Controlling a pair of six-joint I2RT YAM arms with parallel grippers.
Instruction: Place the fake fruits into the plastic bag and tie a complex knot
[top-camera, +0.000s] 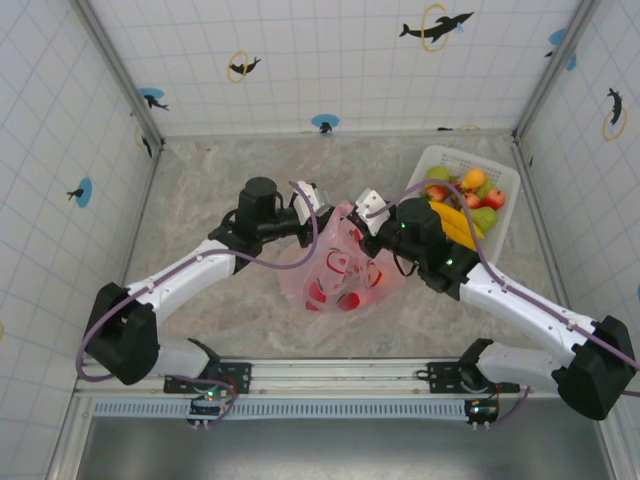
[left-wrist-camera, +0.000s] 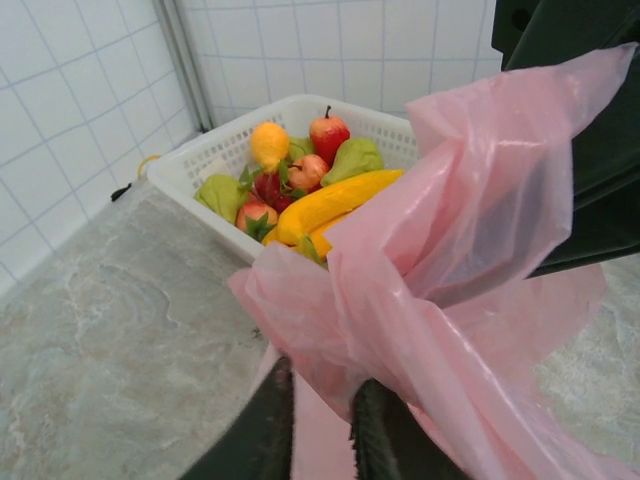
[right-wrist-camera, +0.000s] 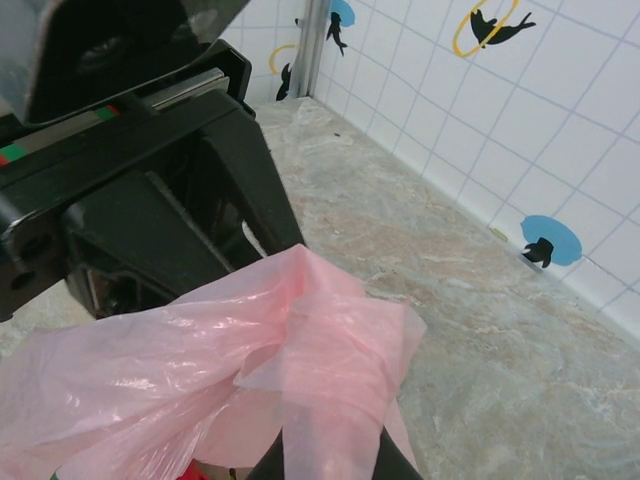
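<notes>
Tying comes now. Left claw (left-wrist-camera: 322, 380) is still closing and right claw (right-wrist-camera: 330, 460) seems pinched tight on the plastic bag (top-camera: 335, 250) (fake fruits (top-camera: 350, 298) inside) on the tabletop (top-camera: 220, 190). Next, let go with the right claw while the left holds the bag.

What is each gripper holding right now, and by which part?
The right gripper holds the pink plastic bag. The left gripper is still closing on a bunched strip at the bag's top; the right gripper pinches another gathered strip there, close beside it.

Translucent pink plastic bag (top-camera: 340, 270), white basket (top-camera: 500, 178)
</notes>
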